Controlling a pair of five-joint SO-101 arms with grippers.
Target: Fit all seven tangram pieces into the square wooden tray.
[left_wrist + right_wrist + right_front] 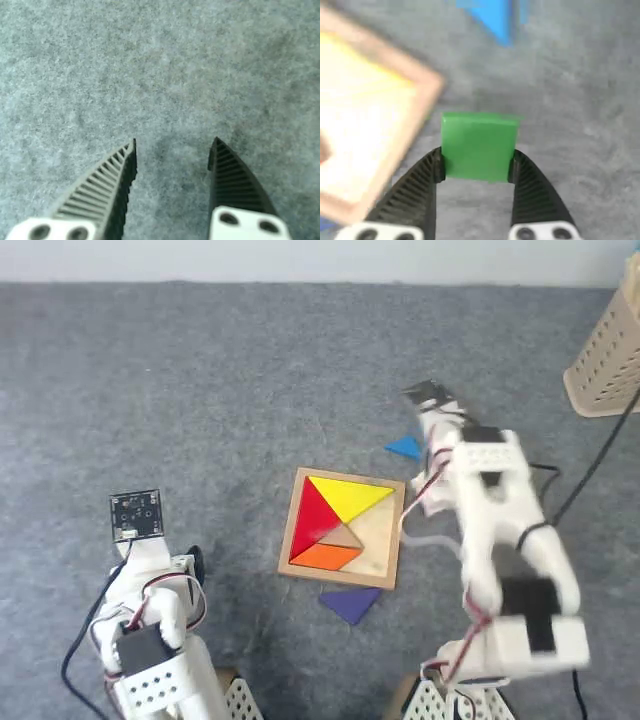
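The square wooden tray (pixel 291 523) lies just right of the middle of the high view, turned a little on the grey bench (pixel 200 390); inside it a yellow triangle (pixel 350 497) fills the upper part, a red triangle (pixel 313 517) the left side, an orange piece (pixel 325 556) the lower left, and a small tan triangle (pixel 343 536) sits where they meet; the tray's right-hand part shows bare pale wood. A purple piece (pixel 351 603) lies on the bench just below the tray, apart from its rim; a blue piece (pixel 405 447) lies on the bench near the tray's upper right corner.

The green square (pixel 478 145) is in my right claw (pixel 476 154), clenched on it by two opposite sides, over the bench beside the tray's rim (pixel 427 82), with the blue piece (pixel 492 15) farther off; my right arm (pixel 495 500) stands along the right of the high view.

My left claw (pixel 175 141) is released, its fingers spread above bare grey bench; my left arm (pixel 150 610) sits in the lower left of the high view, well apart from the tray.

A beige slotted basket (pixel 610 350) stands at the upper right edge.
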